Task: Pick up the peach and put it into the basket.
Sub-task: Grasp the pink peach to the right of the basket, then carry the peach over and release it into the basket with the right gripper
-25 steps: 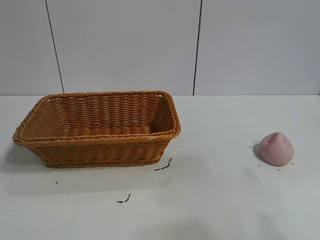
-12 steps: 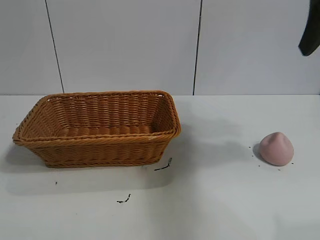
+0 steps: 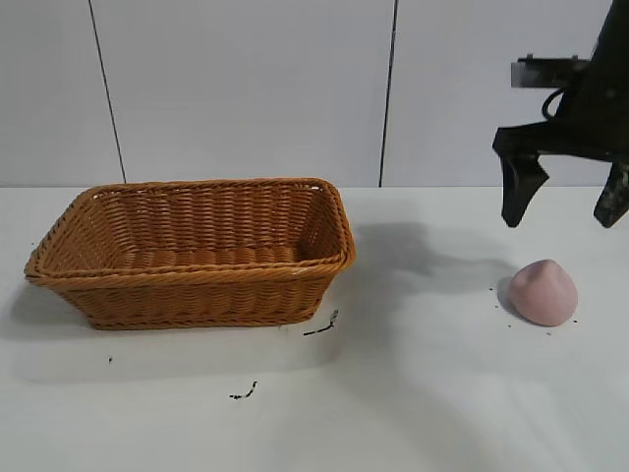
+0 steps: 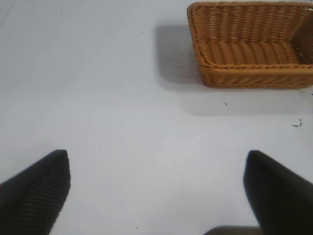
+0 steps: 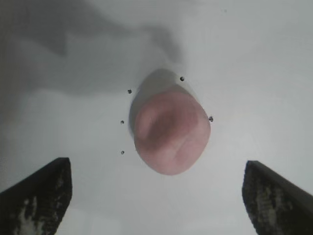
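Exterior view: the peach [image 3: 543, 292] rests on the white table [image 3: 423, 393] at the right, with the right gripper [image 3: 561, 205] hanging directly above it, fingers pointing down and spread wide, not touching it. Farther left, well apart, sits the basket [image 3: 197, 251]. Left gripper [image 4: 156, 188], fingers apart, hovers over bare table near the basket.

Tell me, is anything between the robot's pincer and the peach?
No. The open right pincer hangs above the peach with only air between; the right wrist view shows that best.
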You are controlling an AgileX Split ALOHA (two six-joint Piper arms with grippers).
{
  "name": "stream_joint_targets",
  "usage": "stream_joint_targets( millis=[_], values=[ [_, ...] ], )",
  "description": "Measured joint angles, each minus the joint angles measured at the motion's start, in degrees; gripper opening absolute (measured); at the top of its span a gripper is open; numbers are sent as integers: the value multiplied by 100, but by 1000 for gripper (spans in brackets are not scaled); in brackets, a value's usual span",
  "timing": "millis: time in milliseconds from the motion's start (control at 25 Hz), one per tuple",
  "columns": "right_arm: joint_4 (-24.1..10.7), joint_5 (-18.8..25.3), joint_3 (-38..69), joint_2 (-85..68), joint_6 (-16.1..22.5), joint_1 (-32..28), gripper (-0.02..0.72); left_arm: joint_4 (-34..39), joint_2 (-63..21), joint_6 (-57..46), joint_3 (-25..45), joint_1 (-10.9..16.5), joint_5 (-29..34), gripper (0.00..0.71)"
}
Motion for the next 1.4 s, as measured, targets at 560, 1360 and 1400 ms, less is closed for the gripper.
stream_joint_targets(
  millis=[560,1360,1400],
  values=[
    [-46,-34,0,243,42,0,303,0,0,0,0,0,0,693],
    [-33,1084,-1064,-1479,24,0,-18,0,0,0,0,0,0,693],
    [48,1173,-1299,-1430,18,0,-18,0,0,0,0,0,0,693]
  ],
)
